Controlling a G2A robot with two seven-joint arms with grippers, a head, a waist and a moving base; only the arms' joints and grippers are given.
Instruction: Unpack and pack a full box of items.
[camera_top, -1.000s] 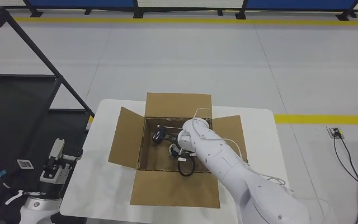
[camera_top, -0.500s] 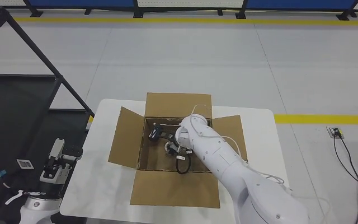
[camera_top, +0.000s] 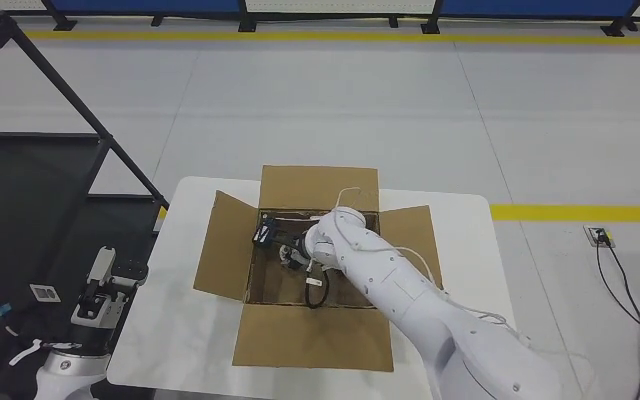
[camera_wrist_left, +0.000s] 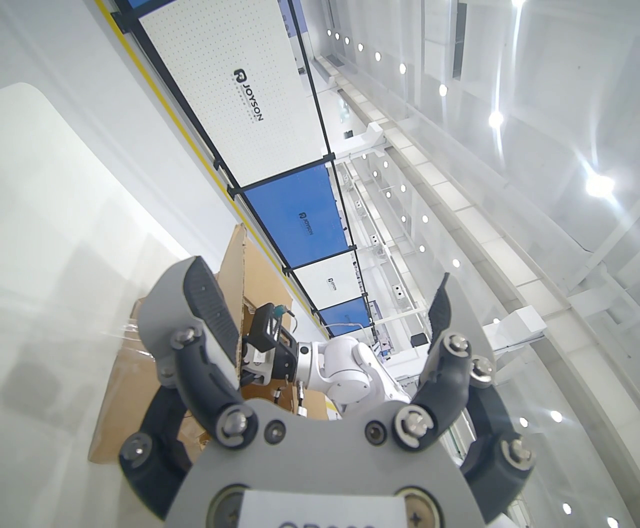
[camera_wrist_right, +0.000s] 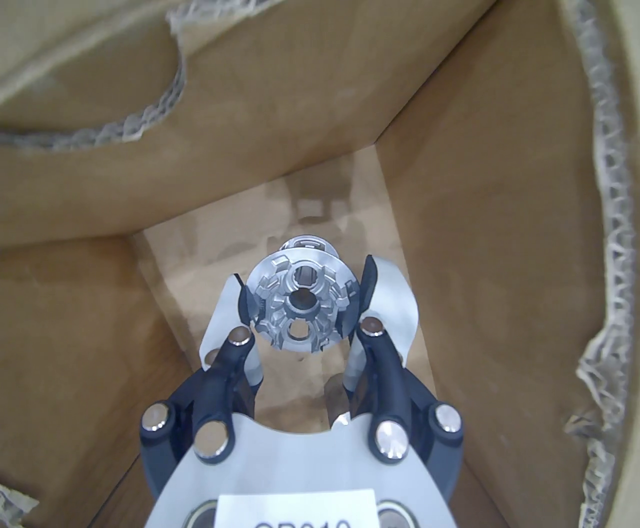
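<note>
Box (camera_top: 318, 186), centre of the top view: plain brown cardboard. Table (camera_top: 455, 225): white. Part (camera_wrist_right: 300, 302): silver-grey metal with a ring of raised teeth. Right gripper (camera_wrist_right: 305, 277): black fingers, pale grey shells. Left gripper (camera_wrist_left: 320, 272): black textured pads, grey shells. Floor (camera_top: 300, 90): light grey, with a yellow stripe (camera_top: 565, 212) at right.

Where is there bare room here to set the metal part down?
Bare: the box floor ahead of the right claw gripping the metal part, between two walls; the table strips outside the side flaps. Crowded: mid-box, under the arm.
</note>
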